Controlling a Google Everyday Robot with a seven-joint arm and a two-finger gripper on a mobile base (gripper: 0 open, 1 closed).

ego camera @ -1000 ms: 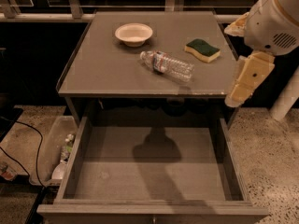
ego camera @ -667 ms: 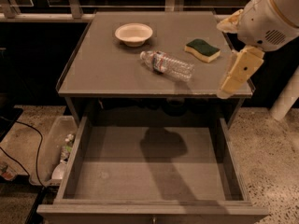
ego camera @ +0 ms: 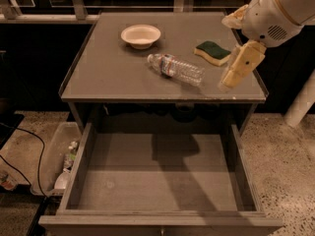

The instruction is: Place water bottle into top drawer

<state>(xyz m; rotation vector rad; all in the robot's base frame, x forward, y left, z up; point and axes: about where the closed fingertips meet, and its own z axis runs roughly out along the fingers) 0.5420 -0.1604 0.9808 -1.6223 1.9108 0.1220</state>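
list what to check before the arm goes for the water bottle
1. Water bottle lies on its side, free on the cabinet top: ok.
2. Top drawer is pulled open with nothing in it: ok.
3. Gripper on the bottle: not ok, it hangs to the bottle's right, apart from it.
4. Sponge apart from the bottle: ok.
5. Bowl apart from the bottle: ok.

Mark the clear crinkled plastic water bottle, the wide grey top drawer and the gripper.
clear crinkled plastic water bottle (ego camera: pixel 176 69), camera view, mid-body, lying on the cabinet top (ego camera: pixel 108 77).
wide grey top drawer (ego camera: pixel 147 181), camera view, bare floor, pulled open.
gripper (ego camera: pixel 230 78), camera view, lower tip, above the cabinet top's right front corner.
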